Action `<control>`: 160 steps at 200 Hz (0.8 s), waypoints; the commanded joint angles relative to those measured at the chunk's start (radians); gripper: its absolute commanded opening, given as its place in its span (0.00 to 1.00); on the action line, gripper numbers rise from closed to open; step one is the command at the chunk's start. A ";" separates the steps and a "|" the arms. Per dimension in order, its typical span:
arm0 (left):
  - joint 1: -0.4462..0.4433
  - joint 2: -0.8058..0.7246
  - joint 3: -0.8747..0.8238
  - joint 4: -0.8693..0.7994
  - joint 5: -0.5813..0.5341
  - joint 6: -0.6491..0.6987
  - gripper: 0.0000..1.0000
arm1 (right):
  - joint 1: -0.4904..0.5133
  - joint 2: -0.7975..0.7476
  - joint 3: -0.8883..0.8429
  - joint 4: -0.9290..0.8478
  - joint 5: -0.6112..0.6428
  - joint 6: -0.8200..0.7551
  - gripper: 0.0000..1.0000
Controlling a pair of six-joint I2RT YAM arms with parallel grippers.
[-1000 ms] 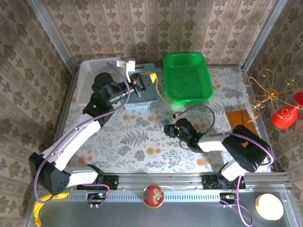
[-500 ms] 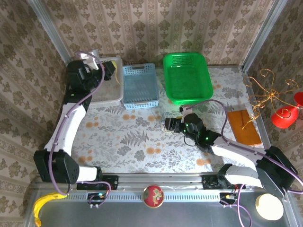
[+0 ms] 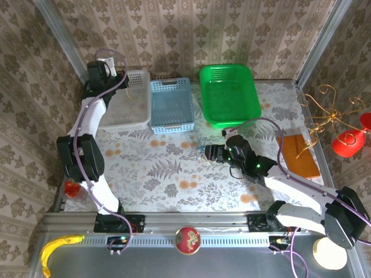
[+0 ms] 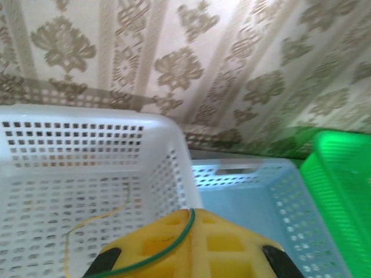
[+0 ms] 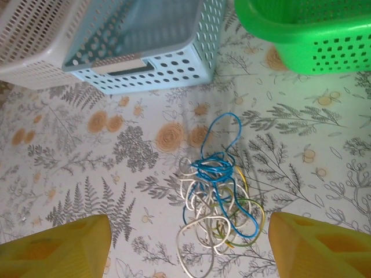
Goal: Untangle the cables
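R wrist: R gripper [image 5: 186, 223] hangs over the table [image 5: 69, 145], jaws wide apart w/ nothing btwn them. The cables [image 5: 217, 208] lie just ahead. Step, I'd say: R lining up the next pick. That calls for dropping onto one outer loop alone, e.g. the blue one poking toward the blue basket [image 5: 145, 52], then closing & pulling away slowly so the rest doesn't drag. Tangle looks like blue loops on top, whitish coils under, some yellow-green on the right. It's loose, prob. not knotted tight.

L wrist: L gripper [image 4: 191, 215] has its jaws together. A green strand [image 4: 168, 250] comes out of the seam & curls left. It looks pinched, so prob. one wire is freed & being dropped off. A thin yellow wire [image 4: 95, 218] is inside the white basket [image 4: 87, 150]; hanging or lying, can't tell.

Top view: L gripper is at the table's far-left corner, over the white basket. The cables sit a bit right of table centre, in front of the gap btwn the blue basket & green basket [image 3: 229, 95], w/ R gripper right at them.
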State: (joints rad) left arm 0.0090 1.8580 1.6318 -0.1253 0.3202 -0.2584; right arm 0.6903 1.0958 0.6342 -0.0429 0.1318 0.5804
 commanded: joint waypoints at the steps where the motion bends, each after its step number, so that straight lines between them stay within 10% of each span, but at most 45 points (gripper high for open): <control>1: 0.026 0.092 0.104 -0.080 -0.067 0.091 0.00 | -0.015 0.007 0.038 -0.068 -0.024 0.006 0.78; 31: 0.044 0.232 0.259 -0.183 -0.094 0.141 0.03 | -0.024 0.051 0.061 -0.095 -0.009 -0.030 0.91; 65: 0.061 0.288 0.351 -0.233 -0.076 0.147 0.64 | -0.030 0.106 0.100 -0.135 0.020 -0.051 1.00; 110: 0.062 0.235 0.354 -0.238 -0.037 0.133 0.99 | -0.055 0.160 0.127 -0.136 0.017 -0.064 1.00; 160: 0.029 0.075 0.245 -0.201 0.046 0.075 1.00 | -0.057 0.159 0.166 -0.193 0.040 -0.073 1.00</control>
State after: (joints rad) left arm 0.0612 2.0628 1.9224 -0.3511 0.3031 -0.1459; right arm 0.6380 1.2572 0.7563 -0.1844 0.1364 0.5266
